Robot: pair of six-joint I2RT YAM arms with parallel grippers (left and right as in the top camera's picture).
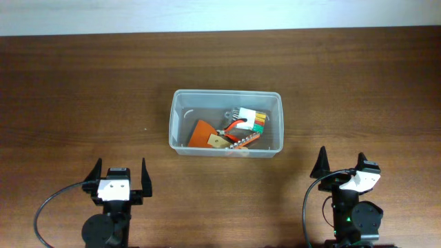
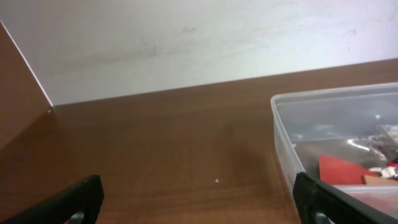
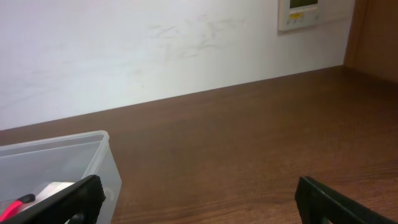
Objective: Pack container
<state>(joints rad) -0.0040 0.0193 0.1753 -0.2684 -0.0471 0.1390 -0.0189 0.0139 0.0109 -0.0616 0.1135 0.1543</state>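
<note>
The clear plastic container [image 1: 180, 117] stands at the middle of the table. It holds an orange scraper [image 1: 202, 133], a red-handled tool [image 1: 238, 125] and a strip of coloured bits [image 1: 256, 122]. My left gripper [image 1: 116, 176] is open and empty at the front left, well short of the container. My right gripper [image 1: 341, 165] is open and empty at the front right. The left wrist view shows the container [image 2: 292, 124] at the right, past my open fingers [image 2: 199, 202]. The right wrist view shows its corner [image 3: 93, 155] at the left of my open fingers [image 3: 199, 202].
The brown wooden table [image 1: 83, 89] runs to a white wall [image 3: 155, 43] at the back. A wall panel [image 3: 301, 12] hangs at the upper right in the right wrist view. A wooden side board [image 2: 15, 87] rises at the left in the left wrist view.
</note>
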